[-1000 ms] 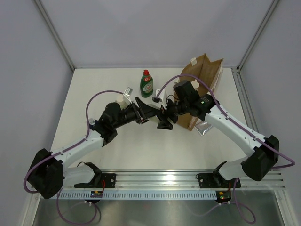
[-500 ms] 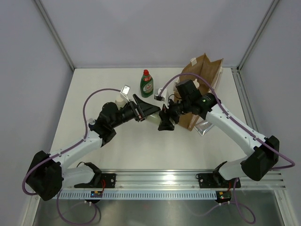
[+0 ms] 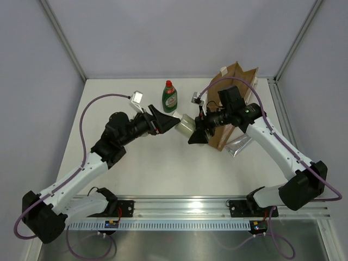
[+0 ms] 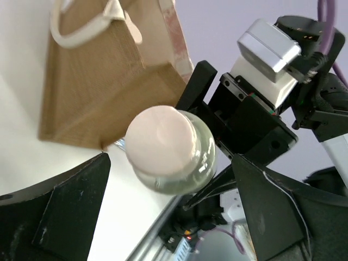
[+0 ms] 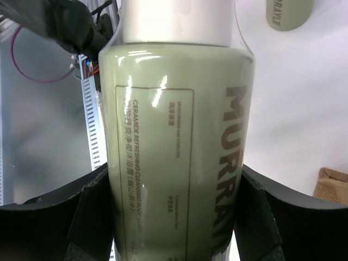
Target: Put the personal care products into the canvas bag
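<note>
**Q:** Which claw has the goods?

**A:** The right claw (image 3: pixel 197 134) is clamped on a pale bottle (image 3: pixel 187 124). Its black fingers (image 5: pixel 89 217) press either side of the printed body. The bottle lies sideways in the grip, with its white cap (image 4: pixel 159 136) pointing left.

**Q:** And the other one?

**A:** The left claw (image 3: pixel 174 120) faces that cap with its fingers (image 4: pixel 65 212) spread wide apart. The bottle sits between them, and neither finger is seen touching it.

**Q:** Where does all this happen relative to the bag?

**A:** Just left of it. The canvas bag (image 3: pixel 239 79) stands upright at the far right of the table (image 3: pixel 163 168), right behind the right claw, with its white handles (image 4: pixel 81 27) up. A green bottle with a red cap (image 3: pixel 170 98) stands on the far side of the table, just beyond the two claws. A silver tube (image 3: pixel 237 147) lies against the bag's near side. Another beige bottle (image 5: pixel 285 13) rests on the table, seen past the held one in the right wrist view.
</note>
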